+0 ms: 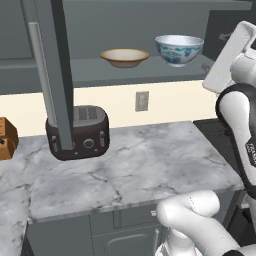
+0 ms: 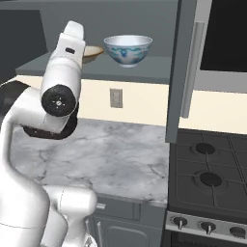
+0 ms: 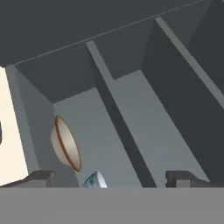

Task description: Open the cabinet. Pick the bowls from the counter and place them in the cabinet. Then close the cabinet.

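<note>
I see the cabinet (image 1: 55,75) standing open ahead of my gripper (image 3: 109,177), its door handle (image 2: 189,72) upright off to the side, both bowls, cream bowl (image 1: 124,57) and blue-patterned bowl (image 1: 178,49), on its shelf (image 1: 90,67) just ahead, jaws spread and empty.

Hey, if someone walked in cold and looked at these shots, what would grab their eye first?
Probably the two bowls already sitting side by side on the open cabinet's shelf: the cream bowl on the left, the blue-patterned white bowl to its right. Next, the dark toaster on the marble counter below, partly behind the swung-open cabinet door.
</note>
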